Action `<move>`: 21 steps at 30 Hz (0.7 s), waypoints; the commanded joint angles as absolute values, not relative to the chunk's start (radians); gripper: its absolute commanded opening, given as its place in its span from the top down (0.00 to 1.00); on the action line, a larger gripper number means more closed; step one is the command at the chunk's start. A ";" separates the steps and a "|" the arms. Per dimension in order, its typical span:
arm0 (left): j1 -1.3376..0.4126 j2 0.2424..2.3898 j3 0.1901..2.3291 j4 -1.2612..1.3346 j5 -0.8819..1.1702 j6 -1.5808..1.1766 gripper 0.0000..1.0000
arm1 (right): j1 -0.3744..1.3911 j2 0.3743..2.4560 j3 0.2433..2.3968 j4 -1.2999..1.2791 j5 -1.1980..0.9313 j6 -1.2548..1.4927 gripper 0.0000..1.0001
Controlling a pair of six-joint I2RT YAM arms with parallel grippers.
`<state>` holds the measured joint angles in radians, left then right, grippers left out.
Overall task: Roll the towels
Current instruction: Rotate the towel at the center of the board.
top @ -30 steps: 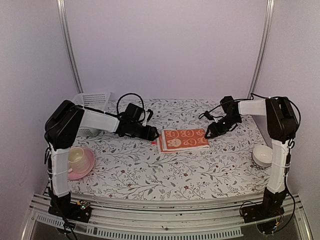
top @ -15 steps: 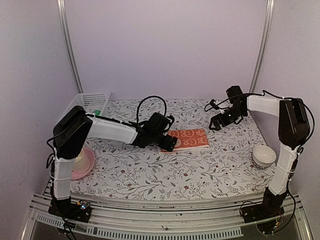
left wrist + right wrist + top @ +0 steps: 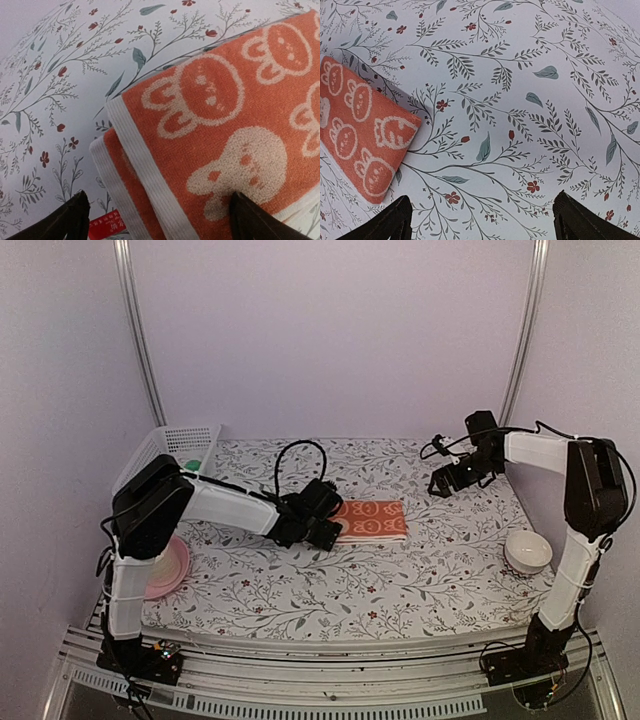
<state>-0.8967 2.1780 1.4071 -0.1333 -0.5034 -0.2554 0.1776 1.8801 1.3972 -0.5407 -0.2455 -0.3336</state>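
No word, number or brand can be read in any view. The only lettered item is a small red fabric label [image 3: 107, 227], which appears at the bottom edge of the left wrist view. It sits beside the folded, white-bordered corner of the orange-red terry towel with white rabbit-like figures [image 3: 215, 120]. The label bears white characters, but they are too small and too cut off by the frame to make out. The shapes on the towel are pictures, not lettering. The sprigs and red flowers printed on the white cloth of the counter [image 3: 50, 100] likewise carry no writing.
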 commanded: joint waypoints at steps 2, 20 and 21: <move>-0.817 2.161 1.328 -0.234 -0.581 -0.179 0.03 | 0.180 1.809 1.381 -0.501 -0.252 -0.328 0.01; -0.742 2.166 1.616 -0.246 -0.460 -0.120 0.03 | 0.181 1.816 1.373 -0.485 -0.227 -0.319 0.01; -0.759 2.182 1.633 -0.249 -0.443 -0.120 0.03 | 0.181 1.814 1.373 -0.484 -0.227 -0.320 0.01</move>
<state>-0.6655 2.1509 1.5658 -0.2413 -0.5545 -0.1310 0.1780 1.8393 1.3861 -0.5068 -0.2386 -0.3294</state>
